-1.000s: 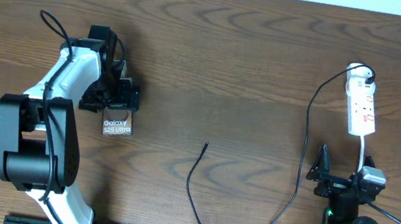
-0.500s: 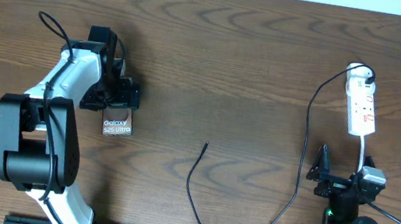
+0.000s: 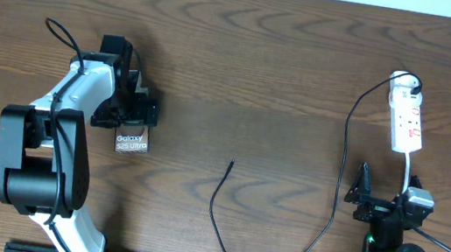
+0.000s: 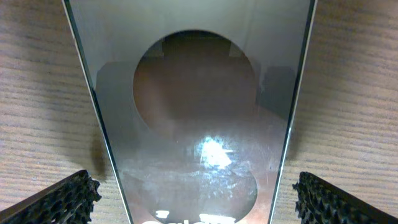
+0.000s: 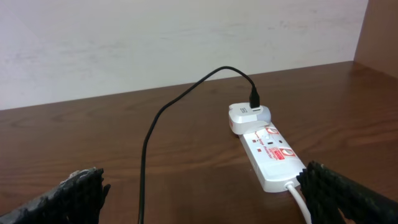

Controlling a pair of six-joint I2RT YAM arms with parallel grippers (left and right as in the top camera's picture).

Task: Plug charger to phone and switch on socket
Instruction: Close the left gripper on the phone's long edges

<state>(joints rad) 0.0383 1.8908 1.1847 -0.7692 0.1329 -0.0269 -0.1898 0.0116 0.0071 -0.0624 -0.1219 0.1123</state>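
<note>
The phone (image 3: 131, 142), glossy brown with white "Galaxy" lettering, lies flat on the table at the left. My left gripper (image 3: 127, 117) hovers over it, open; in the left wrist view the phone (image 4: 193, 124) lies between the spread fingers (image 4: 199, 202), which do not touch it. The charger cable (image 3: 221, 223) runs from the socket across the table, its plug tip (image 3: 232, 162) lying free at the centre. The socket (image 3: 406, 120), a white power strip, lies at the far right, also in the right wrist view (image 5: 267, 152). My right gripper (image 3: 381, 203) is open and empty near the front edge.
The charger's white adapter (image 5: 247, 116) is plugged into the strip's far end. The strip's white cord (image 3: 408, 168) runs toward the right arm's base. The back wall (image 5: 186, 37) stands beyond the table's far edge.
My left gripper came down slightly; the phone, cable and right arm have not moved.
</note>
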